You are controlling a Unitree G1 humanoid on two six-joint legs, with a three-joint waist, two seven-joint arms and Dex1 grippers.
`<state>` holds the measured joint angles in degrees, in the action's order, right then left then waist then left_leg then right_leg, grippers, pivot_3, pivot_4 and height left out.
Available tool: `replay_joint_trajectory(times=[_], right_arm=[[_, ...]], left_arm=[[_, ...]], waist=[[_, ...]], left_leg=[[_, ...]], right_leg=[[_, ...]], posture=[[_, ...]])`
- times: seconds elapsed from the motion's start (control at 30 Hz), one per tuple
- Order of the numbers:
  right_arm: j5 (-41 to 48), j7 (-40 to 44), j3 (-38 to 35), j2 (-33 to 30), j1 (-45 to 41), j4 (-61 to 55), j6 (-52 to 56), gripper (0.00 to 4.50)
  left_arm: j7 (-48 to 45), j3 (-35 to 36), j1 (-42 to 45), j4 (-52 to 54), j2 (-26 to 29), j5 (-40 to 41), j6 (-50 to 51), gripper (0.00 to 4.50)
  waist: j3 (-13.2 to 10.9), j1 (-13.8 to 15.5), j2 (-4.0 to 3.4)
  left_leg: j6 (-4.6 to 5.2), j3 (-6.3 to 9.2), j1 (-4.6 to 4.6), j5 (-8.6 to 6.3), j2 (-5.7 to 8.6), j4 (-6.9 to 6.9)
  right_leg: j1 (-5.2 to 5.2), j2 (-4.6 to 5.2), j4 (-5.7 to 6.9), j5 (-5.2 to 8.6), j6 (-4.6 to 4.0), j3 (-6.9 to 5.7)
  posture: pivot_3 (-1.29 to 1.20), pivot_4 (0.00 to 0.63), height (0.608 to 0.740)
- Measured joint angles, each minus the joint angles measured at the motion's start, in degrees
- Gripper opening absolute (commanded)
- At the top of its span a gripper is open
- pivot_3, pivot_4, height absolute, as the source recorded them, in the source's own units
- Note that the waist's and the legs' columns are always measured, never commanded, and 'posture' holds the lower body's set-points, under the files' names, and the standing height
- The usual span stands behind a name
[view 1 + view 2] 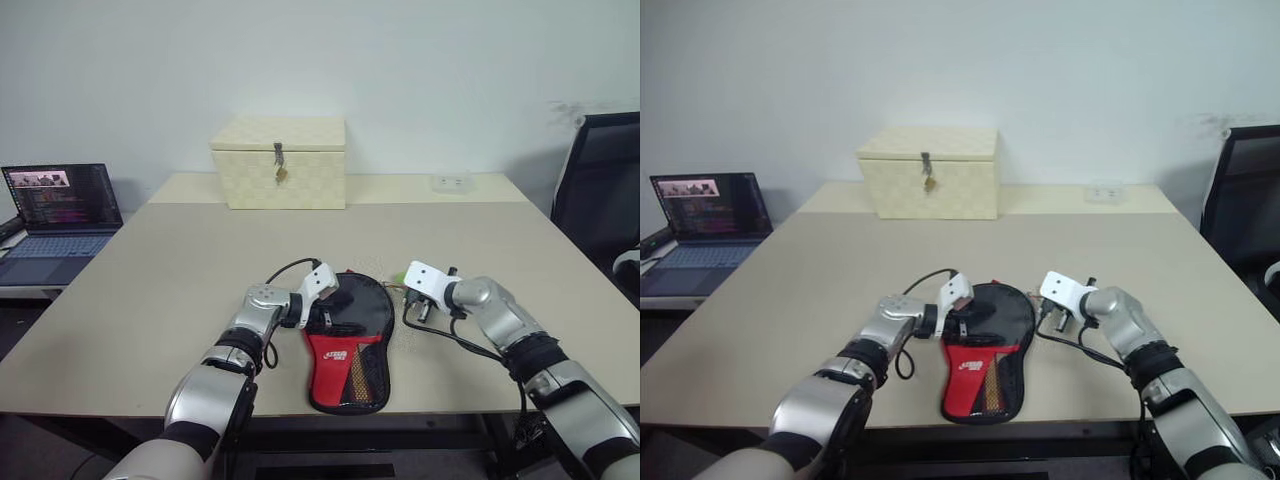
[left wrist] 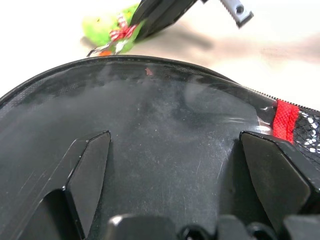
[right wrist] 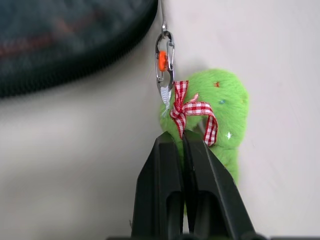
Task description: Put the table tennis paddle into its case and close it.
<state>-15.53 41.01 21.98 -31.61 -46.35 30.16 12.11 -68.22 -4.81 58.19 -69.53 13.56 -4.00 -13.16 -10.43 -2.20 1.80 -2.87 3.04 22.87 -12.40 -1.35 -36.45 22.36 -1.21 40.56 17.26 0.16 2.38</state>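
Beige table (image 1: 150,290) is carrying the case (image 1: 350,345) near its front edge, cream woven box (image 1: 280,162) and small white item (image 1: 452,182) sitting at the back.

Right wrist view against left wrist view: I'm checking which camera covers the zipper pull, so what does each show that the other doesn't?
Right wrist view alone: the right gripper with its jaws shut on the green charm by its red checked ribbon.

Left wrist view alone: the left gripper with its jaws open over the case's black face, and a red tab at the case's edge.

Both: the charm, the small metal clip joining it to the zipper, the case's rounded edge, the pale table.
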Motion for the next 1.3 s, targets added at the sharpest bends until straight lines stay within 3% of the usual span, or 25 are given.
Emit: replay_joint_trajectory(times=[0.2, 0.63, 1.07, 1.3], right_arm=[[1.43, 9.14, -2.26, -9.59, 12.35, -22.73, 7.70, 0.01], [10.80, 17.99, -6.87, -17.77, 30.46, -64.88, 33.10, 0.01], [20.70, 18.36, -7.90, -23.17, 38.83, -82.21, 45.30, 0.01], [29.16, 17.41, -11.88, -25.00, 40.99, -87.74, 50.91, 0.01]], left_arm=[[1.26, -0.37, 0.27, -0.12, -0.62, -0.03, 0.11, 4.50], [4.17, -0.58, 0.95, -0.88, -2.69, -0.59, 0.19, 4.50], [6.12, -0.66, 1.58, -1.67, -4.93, -0.95, 0.35, 4.50], [8.72, -0.84, 2.03, -2.58, -6.31, -1.26, 0.57, 4.50]], waist=[[0.02, 0.45, -0.05], [0.05, 0.63, -0.06], [0.07, 0.86, -0.05], [0.07, 0.80, -0.04]], left_leg=[[0.00, 0.05, 0.02, -0.01, 0.00, 0.15], [-0.01, 0.11, 0.02, -0.02, 0.04, 0.32], [-0.01, 0.15, 0.05, -0.02, 0.59, 0.35], [0.00, 0.22, -0.06, -0.02, 0.61, 0.34]], right_leg=[[-0.11, 0.00, -0.35, -0.01, 0.03, -0.05], [-0.20, 0.05, -0.66, -0.01, 0.10, -0.11], [-0.30, 0.58, -0.78, 0.14, 0.55, -0.17], [-0.68, 0.63, -1.30, 0.00, 0.80, -0.23]], posture=[[0.00, 0.150, 0.740], [0.00, 0.150, 0.740], [0.00, 0.150, 0.740], [0.00, 0.150, 0.740]])
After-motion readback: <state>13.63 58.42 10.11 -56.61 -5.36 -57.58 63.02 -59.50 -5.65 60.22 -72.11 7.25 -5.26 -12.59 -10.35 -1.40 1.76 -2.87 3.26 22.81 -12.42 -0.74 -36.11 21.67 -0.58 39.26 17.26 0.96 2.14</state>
